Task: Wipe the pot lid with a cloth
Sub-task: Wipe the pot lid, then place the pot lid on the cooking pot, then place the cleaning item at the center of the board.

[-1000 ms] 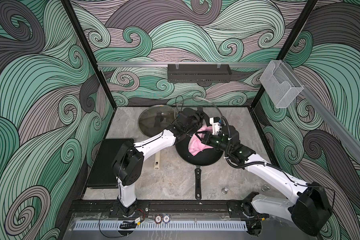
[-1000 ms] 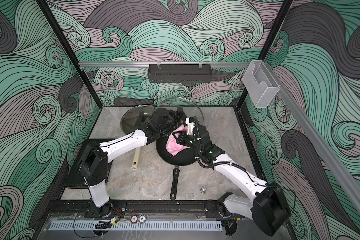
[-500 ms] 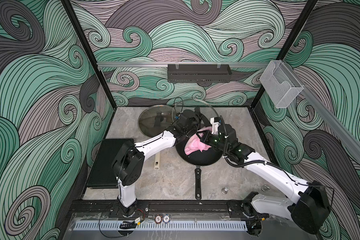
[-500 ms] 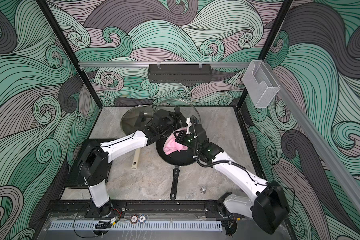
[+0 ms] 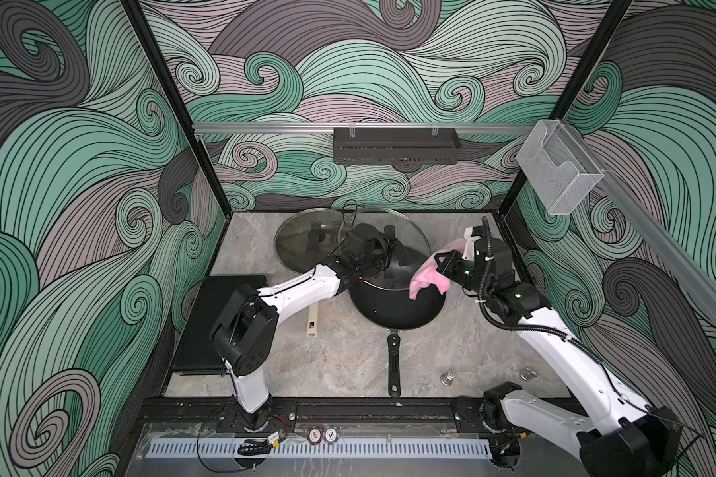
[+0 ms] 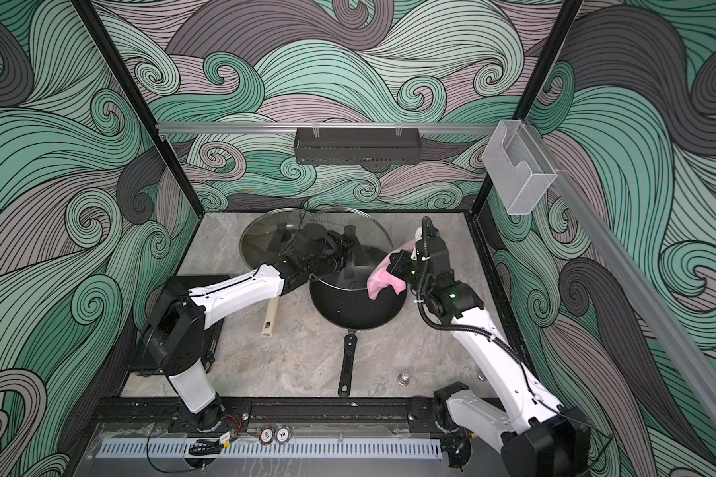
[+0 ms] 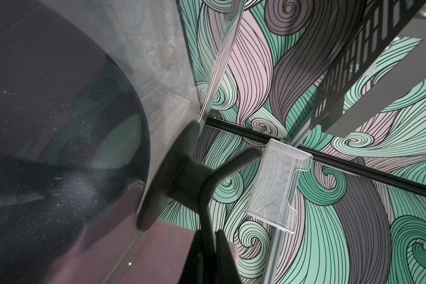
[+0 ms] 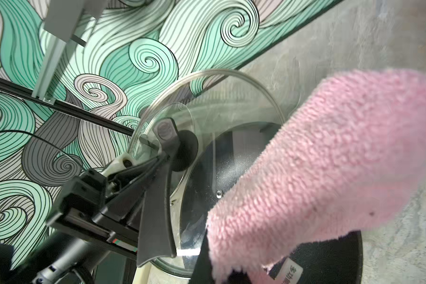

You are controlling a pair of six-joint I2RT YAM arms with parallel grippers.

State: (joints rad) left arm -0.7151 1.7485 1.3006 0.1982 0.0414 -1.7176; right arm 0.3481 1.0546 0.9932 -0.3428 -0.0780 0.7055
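Observation:
My left gripper [image 5: 383,252] is shut on the black knob [image 7: 180,177] of a round glass pot lid [image 5: 414,237]. It holds the lid tilted on edge above a black pan [image 5: 397,309]. The fingers [image 7: 221,253] pinch the knob's handle. My right gripper [image 5: 441,266] is shut on the pink cloth [image 5: 428,278], which hangs at the lid's right rim over the pan's edge. The right wrist view has the cloth [image 8: 330,159] in front of the lid [image 8: 231,110]. Whether it touches the glass is unclear. In a top view, the cloth [image 6: 383,281] sits right of the lid [image 6: 368,231].
A second glass lid [image 5: 302,247] lies flat at the back left. The pan's handle [image 5: 393,363] points toward the front. A beige tube [image 5: 313,322] and a black board [image 5: 220,322] lie to the left. Two small metal weights [image 5: 448,378] [image 5: 528,373] stand at the front right.
My right gripper has carried the cloth rightward, from over the middle of the lid to its right rim. The left gripper still holds the lid, shifted only slightly.

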